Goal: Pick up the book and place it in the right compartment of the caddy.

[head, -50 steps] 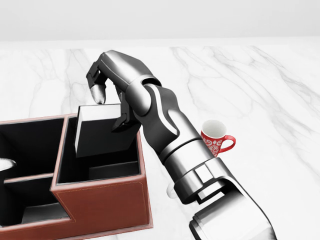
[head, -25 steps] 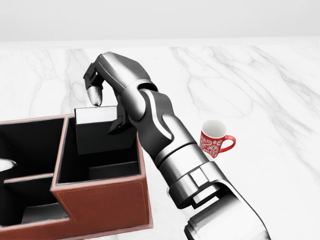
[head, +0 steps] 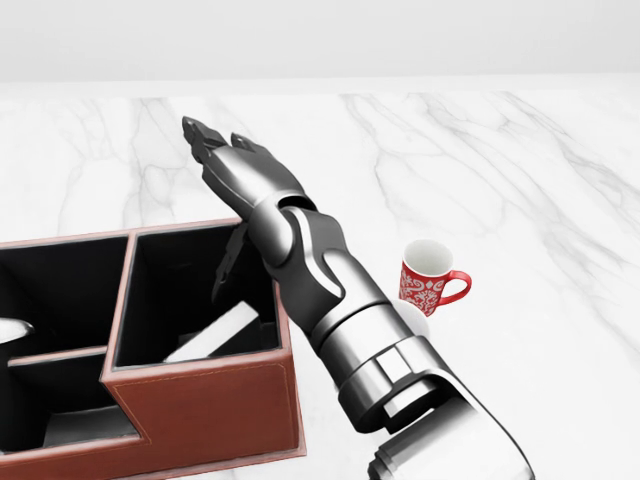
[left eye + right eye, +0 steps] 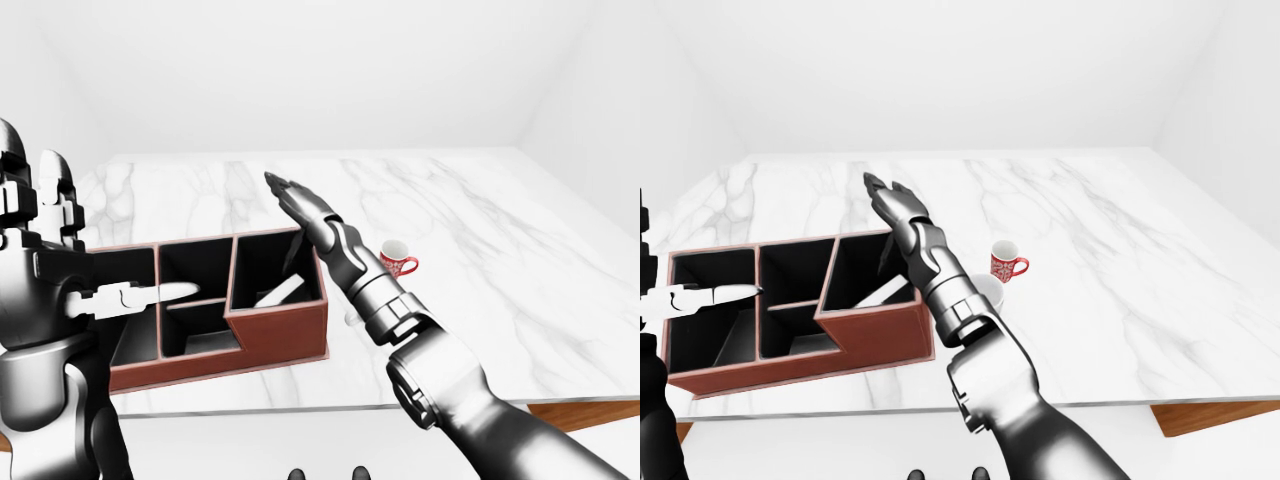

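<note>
Grey metal fingers (image 3: 205, 135) of the right hand (image 3: 240, 170) stretch out straight and spread, holding nothing, above the top edge of the caddy (image 3: 200, 395) in the head view. Below them the book (image 3: 212, 335) lies tilted inside the caddy's right compartment, leaning against its wall. The left hand (image 4: 130, 295) hovers over the left compartments with fingers extended, and a red mug (image 3: 432, 278) stands on the marble surface (image 3: 520, 180) just right of the arm.
</note>
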`<state>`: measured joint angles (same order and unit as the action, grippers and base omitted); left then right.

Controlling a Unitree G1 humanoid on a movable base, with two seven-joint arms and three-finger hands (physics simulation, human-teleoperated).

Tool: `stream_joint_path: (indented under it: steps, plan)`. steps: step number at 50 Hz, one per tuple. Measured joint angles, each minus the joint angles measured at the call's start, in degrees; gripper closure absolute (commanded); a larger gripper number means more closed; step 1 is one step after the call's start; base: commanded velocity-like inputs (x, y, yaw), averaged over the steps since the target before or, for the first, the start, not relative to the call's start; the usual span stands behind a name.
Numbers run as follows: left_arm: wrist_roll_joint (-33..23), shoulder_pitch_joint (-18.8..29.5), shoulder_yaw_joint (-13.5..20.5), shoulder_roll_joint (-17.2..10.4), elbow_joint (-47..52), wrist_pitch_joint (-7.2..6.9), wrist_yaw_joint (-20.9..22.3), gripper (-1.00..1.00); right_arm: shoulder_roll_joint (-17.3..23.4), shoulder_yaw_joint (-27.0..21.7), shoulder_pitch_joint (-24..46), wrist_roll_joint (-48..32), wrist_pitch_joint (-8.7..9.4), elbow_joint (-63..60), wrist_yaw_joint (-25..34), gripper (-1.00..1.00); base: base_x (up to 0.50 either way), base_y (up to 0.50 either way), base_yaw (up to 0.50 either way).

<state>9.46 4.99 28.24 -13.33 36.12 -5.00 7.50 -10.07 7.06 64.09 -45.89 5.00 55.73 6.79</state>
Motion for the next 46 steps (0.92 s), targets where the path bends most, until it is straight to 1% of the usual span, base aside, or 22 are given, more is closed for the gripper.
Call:
stream_joint_path:
  steps: [6,13,17,20,26,33,39,46]
  plan:
    - [0.1,0.2,0.1,-0.2,0.1,0.00,0.0,-1.00,0.9,-0.6,2.0,0.8,0.00,-0.7,1.1,-1.00,0.00,0.00,0.00]
    - [0.4,1.2,0.4,-1.0,0.6,0.00,-0.3,-1.00,3.6,-2.1,7.6,2.9,0.00,-0.9,2.5,-1.00,0.00,0.00,0.00]
    - [0.9,3.0,0.9,-2.6,1.0,0.00,-0.7,-1.00,5.8,-3.1,11.5,4.4,0.00,-0.2,3.0,-1.00,0.00,0.00,0.00]
    - [1.5,4.8,1.5,-4.3,1.3,0.00,-1.1,-1.00,7.6,-3.9,14.4,5.4,0.00,0.5,3.2,-1.00,0.00,0.00,0.00]
    - [3.1,9.8,2.6,-9.1,1.6,0.00,-1.9,-1.00,11.3,-5.2,20.1,7.3,0.00,2.1,3.8,-1.00,0.00,0.00,0.00]
    - [5.4,17.7,2.6,-16.1,0.4,0.00,-3.0,-1.00,15.8,-6.7,25.7,9.2,0.00,4.3,4.0,-1.00,0.00,0.00,0.00]
    - [7.9,27.0,1.1,-23.0,-3.0,0.00,-3.6,-1.00,20.0,-8.1,30.6,11.0,0.00,5.9,4.1,-1.00,0.00,0.00,0.00]
    - [9.9,39.7,-3.0,-30.7,-9.4,0.00,-3.5,-1.00,25.1,-9.5,36.2,12.8,0.00,7.2,4.7,-1.00,0.00,0.00,0.00]
